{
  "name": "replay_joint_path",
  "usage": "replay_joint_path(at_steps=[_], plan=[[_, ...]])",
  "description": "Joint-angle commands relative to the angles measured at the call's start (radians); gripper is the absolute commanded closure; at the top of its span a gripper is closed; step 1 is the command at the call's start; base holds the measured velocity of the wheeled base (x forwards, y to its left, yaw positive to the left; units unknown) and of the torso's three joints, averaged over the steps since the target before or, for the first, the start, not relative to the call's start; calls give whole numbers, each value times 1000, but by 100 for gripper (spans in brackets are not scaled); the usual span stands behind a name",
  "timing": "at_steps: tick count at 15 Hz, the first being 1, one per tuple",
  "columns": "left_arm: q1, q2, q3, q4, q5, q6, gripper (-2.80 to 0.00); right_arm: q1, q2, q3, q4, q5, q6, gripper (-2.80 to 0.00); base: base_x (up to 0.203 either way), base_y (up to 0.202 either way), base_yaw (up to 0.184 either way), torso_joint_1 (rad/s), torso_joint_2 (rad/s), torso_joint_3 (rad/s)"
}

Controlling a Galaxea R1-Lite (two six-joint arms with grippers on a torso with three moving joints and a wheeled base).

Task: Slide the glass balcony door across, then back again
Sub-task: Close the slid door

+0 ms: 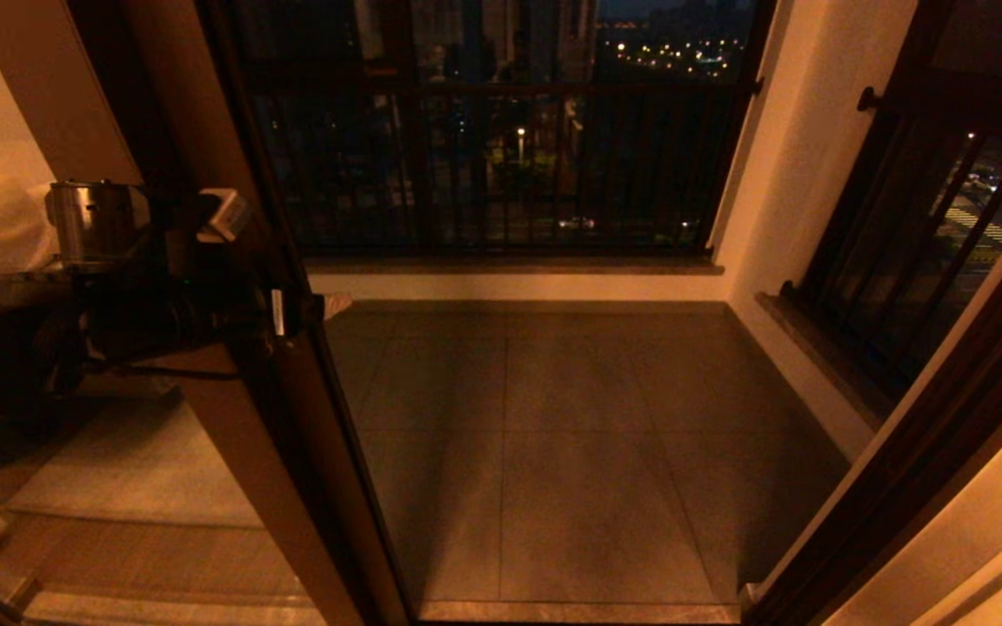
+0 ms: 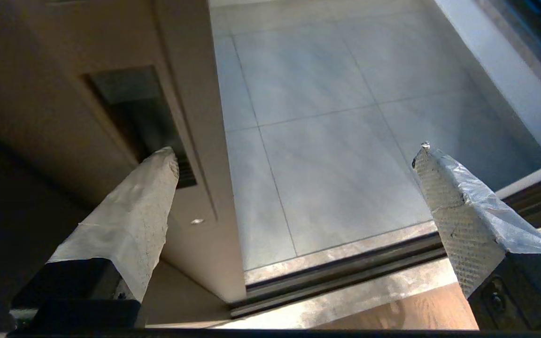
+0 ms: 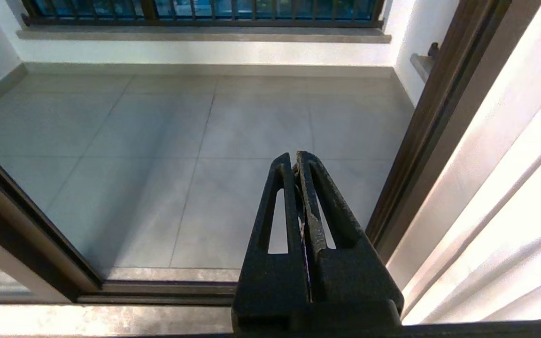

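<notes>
Where frame [image 1: 292, 452] cuts view, left gripper [image 2: 294, 155].

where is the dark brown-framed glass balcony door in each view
Head view: dark brown-framed glass balcony door left of centre, left gripper at its stile.
Left wrist view: its stile fills the left half.
Right wrist view: its frame crosses the lower left.
Shared landmark: grey tiled balcony floor.

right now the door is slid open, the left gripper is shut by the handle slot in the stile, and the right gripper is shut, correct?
Not quite: the left gripper is open, as the left wrist view shows, one finger at the handle slot of the glass balcony door. The door is open, and the right gripper is shut.
</notes>
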Motion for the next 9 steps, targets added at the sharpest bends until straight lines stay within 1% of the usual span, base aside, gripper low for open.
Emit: replay_joint_path(at_steps=[1,6,9], plan=[[-3,9,-10,-3,-4,-3,-280,0,-1,3,1,0,-1,0,0,0,0,0,0,0],[-43,9,-20,-4,-2,-1,-280,0,-1,3,-1,0,-1,0,0,0,0,0,0,0],[-58,14,-15,-52,1,-1,-280,0,-1,3,0,0,-1,0,0,0,0,0,0,0]])
